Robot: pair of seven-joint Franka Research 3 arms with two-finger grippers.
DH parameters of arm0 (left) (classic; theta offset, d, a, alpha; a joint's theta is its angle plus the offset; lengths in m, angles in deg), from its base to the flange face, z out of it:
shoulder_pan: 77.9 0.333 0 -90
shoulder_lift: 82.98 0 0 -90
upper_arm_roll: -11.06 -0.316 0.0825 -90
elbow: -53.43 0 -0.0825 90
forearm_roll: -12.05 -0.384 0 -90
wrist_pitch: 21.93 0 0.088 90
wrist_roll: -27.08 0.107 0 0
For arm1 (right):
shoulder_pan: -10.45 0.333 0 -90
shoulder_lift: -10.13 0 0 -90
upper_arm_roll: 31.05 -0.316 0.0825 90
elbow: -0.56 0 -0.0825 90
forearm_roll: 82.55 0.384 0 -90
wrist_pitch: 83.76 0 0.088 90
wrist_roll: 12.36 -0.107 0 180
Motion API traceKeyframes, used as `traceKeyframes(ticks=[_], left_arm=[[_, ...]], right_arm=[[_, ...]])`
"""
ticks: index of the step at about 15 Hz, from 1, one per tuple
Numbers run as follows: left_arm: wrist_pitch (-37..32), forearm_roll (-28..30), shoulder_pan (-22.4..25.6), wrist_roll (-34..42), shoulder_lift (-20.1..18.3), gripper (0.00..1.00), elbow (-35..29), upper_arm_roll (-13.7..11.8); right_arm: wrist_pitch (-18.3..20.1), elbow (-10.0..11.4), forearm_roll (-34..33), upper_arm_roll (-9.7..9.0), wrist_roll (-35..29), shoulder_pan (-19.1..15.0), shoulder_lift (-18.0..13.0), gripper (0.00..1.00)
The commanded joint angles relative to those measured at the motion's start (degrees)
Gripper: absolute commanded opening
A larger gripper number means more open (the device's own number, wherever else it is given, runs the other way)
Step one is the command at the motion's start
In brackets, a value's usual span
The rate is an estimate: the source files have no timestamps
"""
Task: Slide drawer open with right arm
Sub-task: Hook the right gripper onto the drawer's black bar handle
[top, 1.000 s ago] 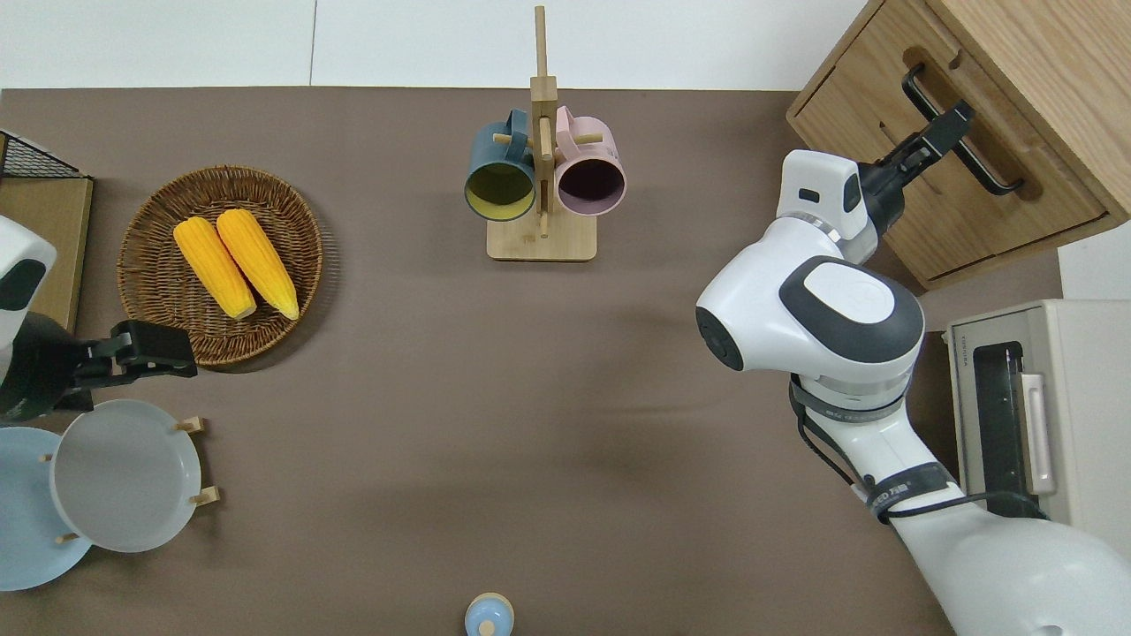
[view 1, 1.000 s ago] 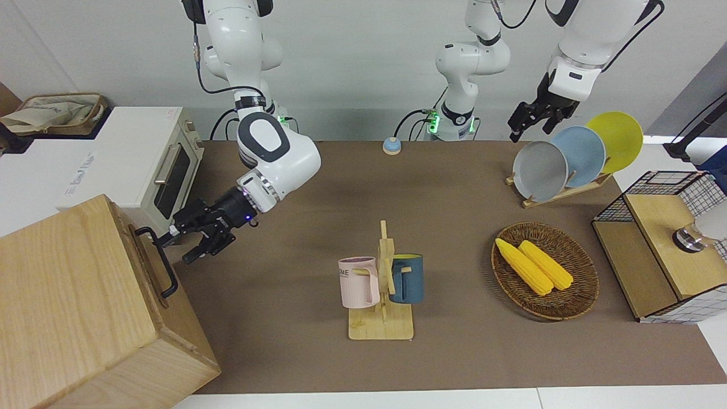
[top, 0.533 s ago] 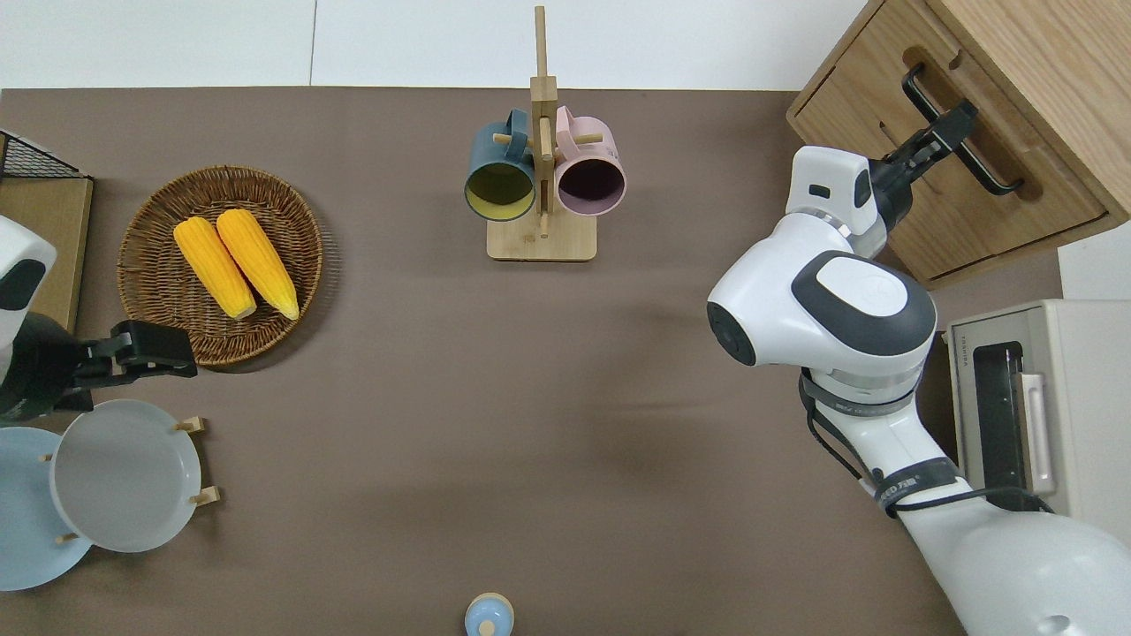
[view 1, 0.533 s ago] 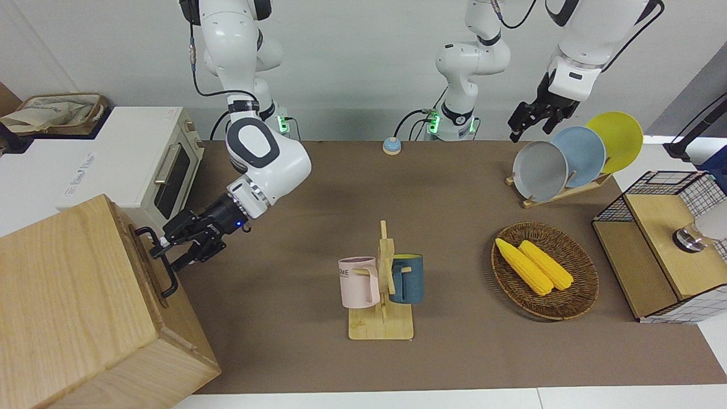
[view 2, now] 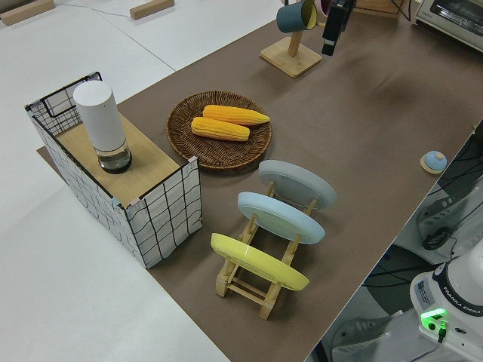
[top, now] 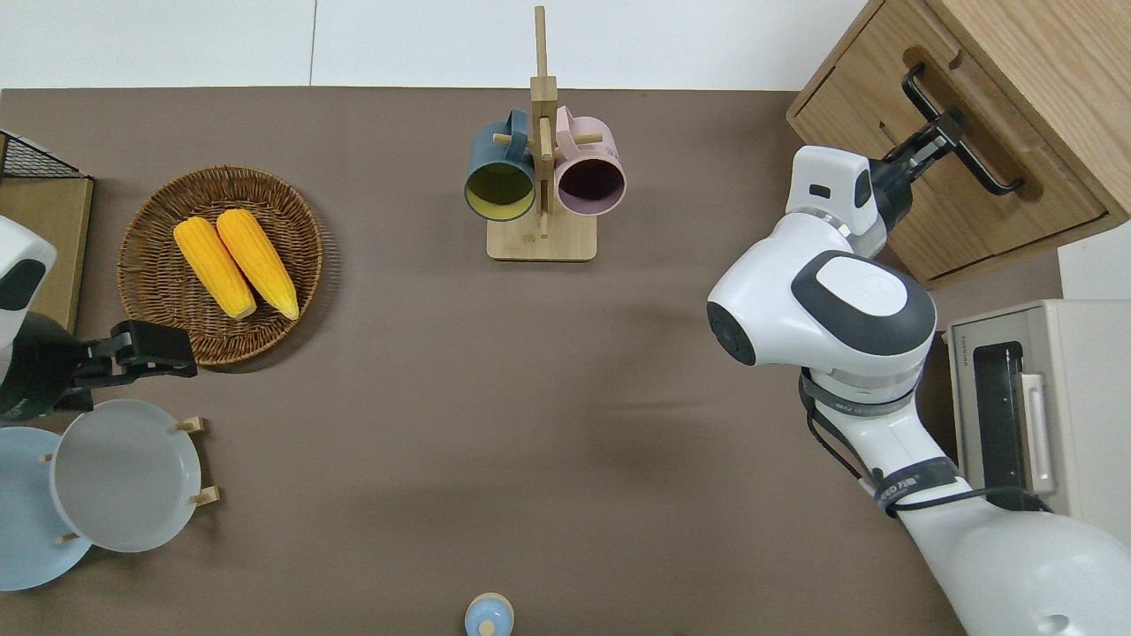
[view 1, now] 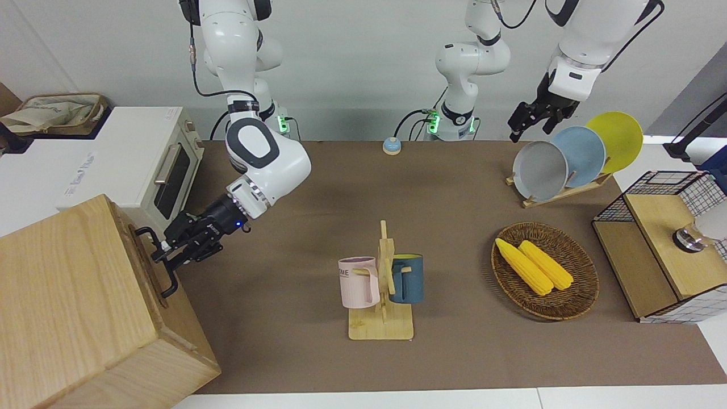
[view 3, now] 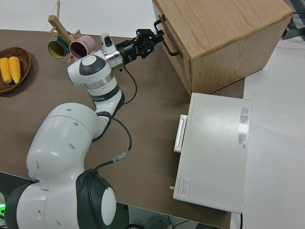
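Right tool [top: 942,134] on drawer [top: 959,190] handle [top: 965,132]

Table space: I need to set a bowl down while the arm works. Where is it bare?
The widest bare patch lies between the mug rack and the small blue bell, bordered by the corn basket and plate rack. It is crowded where the right gripper meets the drawer handle, near the toaster oven.
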Motion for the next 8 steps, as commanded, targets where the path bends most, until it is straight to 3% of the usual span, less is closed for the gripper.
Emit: traceKeyframes(ticks=[1, 4, 8], left_arm=[[-0.97, 0.05, -0.07, 0.51, -0.48, 0.99, 0.21, -0.25], [-0.97, 0.05, -0.07, 0.51, -0.48, 0.99, 0.21, -0.25], [-0.89, 0.05, -0.07, 0.51, -0.48, 0.99, 0.21, -0.25]], right_arm=[[-1.17, -1.05, -1.44, -0.15, -1.54, -0.99, 0.88, 0.222], [-1.0, -0.96, -1.26, -0.24, -2.06, -0.9, 0.79, 0.053], [1.01, -0.88, -1.0, -1.29, -1.89, -0.38, 0.62, 0.023]])
